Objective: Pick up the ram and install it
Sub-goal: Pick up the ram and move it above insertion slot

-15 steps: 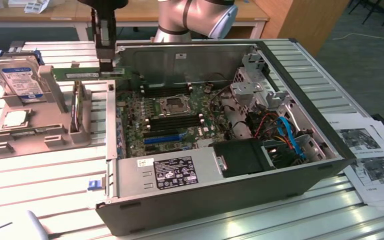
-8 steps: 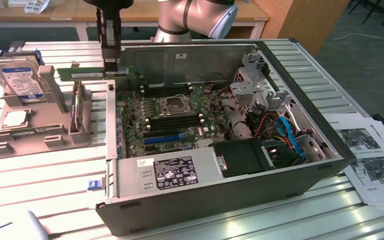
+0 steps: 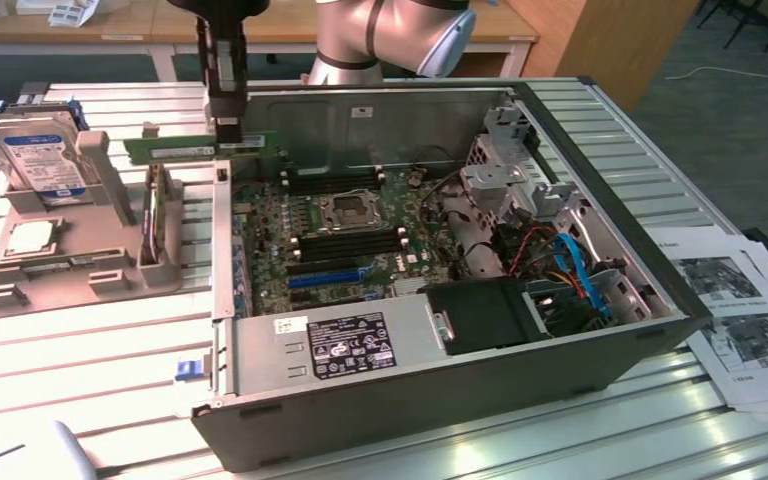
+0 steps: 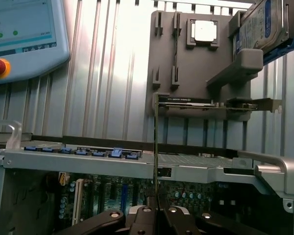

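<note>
Transport step in hand: gripper (image 3: 232,138) clamped on the ram (image 3: 171,150), held aloft near the case rim (image 3: 221,260), approx 10 o'clock off the motherboard (image 3: 344,250), not yet seated; judged req't: stick's edge squared over a black slot (image 3: 335,182) w/ straight press.

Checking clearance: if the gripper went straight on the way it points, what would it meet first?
Likely the case wall's rim, which the ram in the gripper straddles; depth is unclear.

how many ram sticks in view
1. The ram is held in the gripper, in the air between the gray holder and the open computer case. More may be hidden in its slots.
</note>
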{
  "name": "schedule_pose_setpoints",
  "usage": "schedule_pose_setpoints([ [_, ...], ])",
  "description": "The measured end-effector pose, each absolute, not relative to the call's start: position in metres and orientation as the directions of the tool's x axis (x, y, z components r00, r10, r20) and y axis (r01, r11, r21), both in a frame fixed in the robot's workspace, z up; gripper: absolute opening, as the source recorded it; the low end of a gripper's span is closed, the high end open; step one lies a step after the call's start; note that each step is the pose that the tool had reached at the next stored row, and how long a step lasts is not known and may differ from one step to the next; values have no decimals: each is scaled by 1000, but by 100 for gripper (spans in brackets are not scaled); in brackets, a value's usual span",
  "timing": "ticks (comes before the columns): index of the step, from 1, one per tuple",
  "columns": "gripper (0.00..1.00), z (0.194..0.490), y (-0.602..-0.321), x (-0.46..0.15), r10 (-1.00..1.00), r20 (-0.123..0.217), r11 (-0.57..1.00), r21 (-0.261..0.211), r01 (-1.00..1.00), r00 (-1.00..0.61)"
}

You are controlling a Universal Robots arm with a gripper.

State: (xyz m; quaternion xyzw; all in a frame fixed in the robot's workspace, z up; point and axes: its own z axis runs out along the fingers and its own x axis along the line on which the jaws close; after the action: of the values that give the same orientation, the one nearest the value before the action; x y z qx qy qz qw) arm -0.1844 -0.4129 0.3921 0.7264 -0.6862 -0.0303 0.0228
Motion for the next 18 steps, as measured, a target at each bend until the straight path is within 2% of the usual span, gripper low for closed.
schedule_pose_setpoints([
  [8, 12, 392, -413, -183, -998, -12, -59, 65, -996, 59],
  [18, 12, 392, -413, -142, -998, -12, -59, 65, -996, 59],
])
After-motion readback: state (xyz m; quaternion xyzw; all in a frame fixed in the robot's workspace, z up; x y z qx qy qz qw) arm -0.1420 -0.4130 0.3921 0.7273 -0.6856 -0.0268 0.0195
